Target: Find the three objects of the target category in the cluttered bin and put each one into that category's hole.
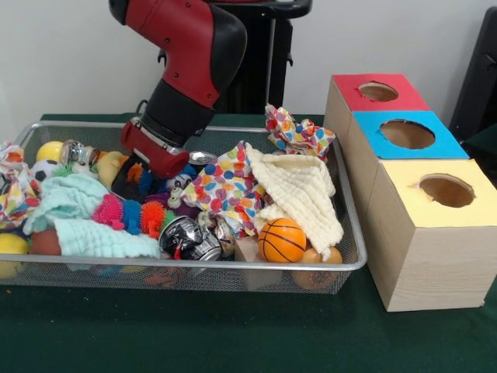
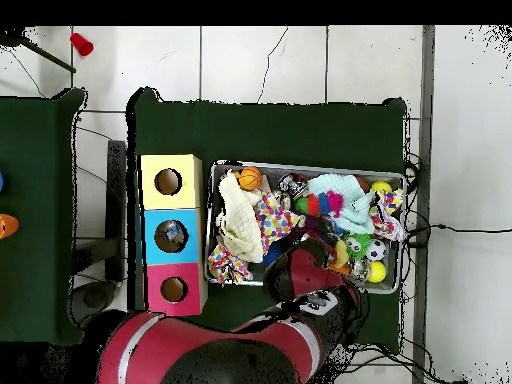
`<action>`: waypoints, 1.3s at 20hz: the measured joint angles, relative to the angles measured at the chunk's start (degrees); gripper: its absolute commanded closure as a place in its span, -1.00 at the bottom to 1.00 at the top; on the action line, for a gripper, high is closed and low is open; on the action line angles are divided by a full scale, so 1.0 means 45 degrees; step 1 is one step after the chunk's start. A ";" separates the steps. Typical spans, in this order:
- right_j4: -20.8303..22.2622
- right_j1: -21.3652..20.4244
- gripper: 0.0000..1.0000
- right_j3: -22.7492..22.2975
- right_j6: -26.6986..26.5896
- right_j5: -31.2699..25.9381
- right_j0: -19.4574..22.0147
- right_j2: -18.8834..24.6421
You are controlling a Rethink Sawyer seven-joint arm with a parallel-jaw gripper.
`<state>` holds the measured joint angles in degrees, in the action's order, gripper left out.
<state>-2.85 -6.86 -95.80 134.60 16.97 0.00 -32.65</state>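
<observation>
Reaching down into the bin (image 1: 351,263), our gripper (image 1: 147,172) is buried among toys, its jaws' state hidden, no clear bottle visible, and the red-topped hole (image 1: 378,92) well off sideways.

Cluttered wire bin (image 1: 353,260), red-topped hole (image 1: 378,92)

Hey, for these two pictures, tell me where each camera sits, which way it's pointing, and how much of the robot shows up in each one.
Front view: sits across the table, faces the robot; shows the silver wire mesh bin, three wooden boxes, and the red and black arm reaching down into the clutter.
Overhead view: hangs above, looks straight down, robot base at the bottom; the arm reaches up over the bin.
Shared: bin, red-topped box's round hole, orange basketball-patterned ball, turned half round between views.
</observation>
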 measured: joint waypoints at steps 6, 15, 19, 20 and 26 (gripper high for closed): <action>-0.0570 0.0224 1.00 0.0805 0.0000 -0.2503 -0.0452 -0.0462; -0.0570 0.0360 1.00 0.1742 0.0000 -0.5078 -0.0270 -0.0546; -0.0565 0.0394 1.00 0.1845 0.0000 -0.5235 -0.0280 -0.0577; -0.0565 0.0391 1.00 0.1843 0.0000 -0.5235 -0.0291 -0.0585; -0.0345 -0.0026 1.00 0.1533 0.0000 -0.5311 -0.0871 -0.0809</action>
<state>-4.41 -6.98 -88.90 134.60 -6.93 -3.92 -36.29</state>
